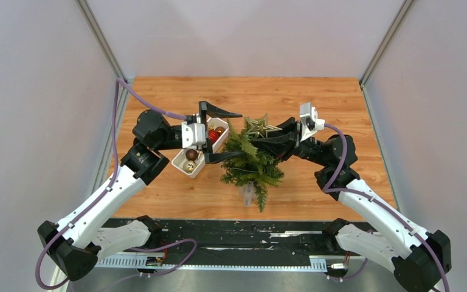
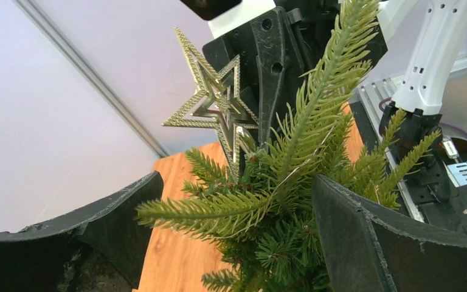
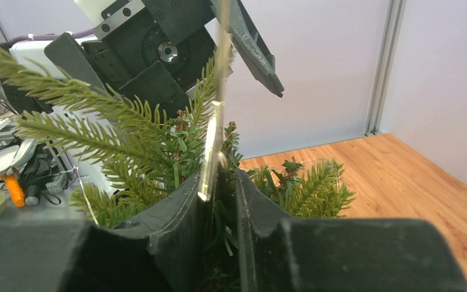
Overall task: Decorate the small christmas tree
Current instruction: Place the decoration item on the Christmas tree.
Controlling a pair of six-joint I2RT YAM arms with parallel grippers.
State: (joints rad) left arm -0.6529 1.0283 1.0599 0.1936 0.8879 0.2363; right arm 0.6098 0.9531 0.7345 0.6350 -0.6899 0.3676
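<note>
Now the left gripper (image 1: 241, 134) gapes wide, straddling the small christmas tree (image 1: 252, 165); the right gripper (image 3: 222, 194) stands narrowly parted around the gold star (image 3: 211, 152), grip unclear.

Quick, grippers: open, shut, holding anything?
Left gripper: wide open, empty, straddling the tree.
Right gripper: slightly open, star between its fingers.

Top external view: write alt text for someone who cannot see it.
A small christmas tree topped with a gold star stands between two arms, left jaws wide open beside it. A white tray of baubles lies left of it.
</note>
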